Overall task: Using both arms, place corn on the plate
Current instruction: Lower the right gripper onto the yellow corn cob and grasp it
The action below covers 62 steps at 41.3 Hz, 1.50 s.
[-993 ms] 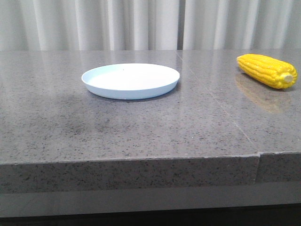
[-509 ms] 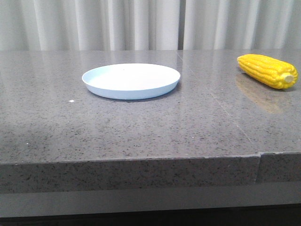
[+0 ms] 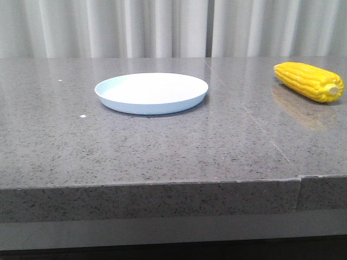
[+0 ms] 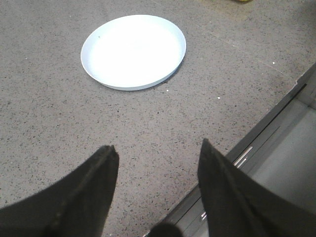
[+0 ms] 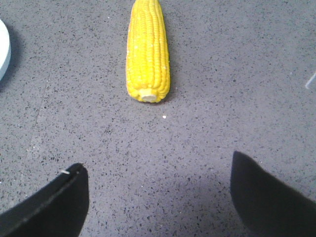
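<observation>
The corn (image 3: 309,80) lies on the grey stone table at the far right, its pale stub end toward me. It also shows in the right wrist view (image 5: 147,50), straight ahead of my right gripper (image 5: 157,162), which is open and empty, above the table and short of the cob. The white plate (image 3: 151,92) sits left of centre, empty. It also shows in the left wrist view (image 4: 133,51), ahead of my left gripper (image 4: 158,147), which is open and empty near the table's front edge. Neither gripper shows in the front view.
The table's front edge (image 3: 162,184) drops to a lower ledge, seen in the left wrist view (image 4: 276,148). A seam (image 3: 255,116) runs across the tabletop between plate and corn. White curtains (image 3: 162,27) hang behind. The plate's edge shows in the right wrist view (image 5: 3,49).
A shadow on the table left of the plate has gone from the front view. The plate and corn have not moved.
</observation>
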Available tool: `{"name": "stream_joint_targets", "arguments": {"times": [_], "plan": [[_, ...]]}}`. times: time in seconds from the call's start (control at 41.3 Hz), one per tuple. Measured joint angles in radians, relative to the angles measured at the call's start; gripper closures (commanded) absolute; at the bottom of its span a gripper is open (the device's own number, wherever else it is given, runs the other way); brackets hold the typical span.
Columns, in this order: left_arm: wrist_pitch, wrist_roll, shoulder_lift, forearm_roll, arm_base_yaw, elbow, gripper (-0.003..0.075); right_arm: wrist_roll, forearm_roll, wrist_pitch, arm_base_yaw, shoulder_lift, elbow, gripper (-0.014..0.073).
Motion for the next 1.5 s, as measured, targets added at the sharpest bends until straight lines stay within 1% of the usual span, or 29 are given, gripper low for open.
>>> {"name": "stream_joint_targets", "arguments": {"times": [0.194,0.291,0.412,0.581,0.775,0.969,1.163,1.381,1.502], "plan": [[0.001,0.0,0.0,0.0,0.0,0.0,0.0352,0.0,0.0,0.008,0.0,0.005,-0.015,-0.0027],[0.001,0.0,0.0,0.0,0.0,0.0,0.0352,-0.001,0.0,0.034,0.0,0.028,-0.047,-0.0052],[0.001,0.0,0.0,0.0,-0.001,0.0,0.0352,-0.018,-0.002,0.075,0.002,0.086,-0.11,-0.0053],[0.001,0.0,0.0,0.0,-0.001,0.0,0.0352,-0.029,-0.002,0.148,0.032,0.214,-0.225,-0.0053],[0.001,0.0,-0.001,0.0,-0.001,0.0,0.0352,-0.033,-0.002,0.216,0.036,0.385,-0.374,-0.0053],[0.004,0.0,-0.001,0.0,-0.001,0.0,0.0352,-0.04,-0.008,0.224,0.036,0.554,-0.523,-0.0053],[0.004,0.0,-0.001,0.0,-0.001,0.0,0.0352,-0.047,-0.019,0.227,0.036,0.707,-0.639,-0.0053],[0.004,0.0,-0.001,0.0,-0.001,0.0,0.0352,-0.049,-0.021,0.223,0.036,0.856,-0.724,-0.0053],[0.004,0.0,-0.001,0.0,-0.001,0.0,0.0352,-0.049,-0.021,0.197,0.036,0.923,-0.745,-0.0053]]}}
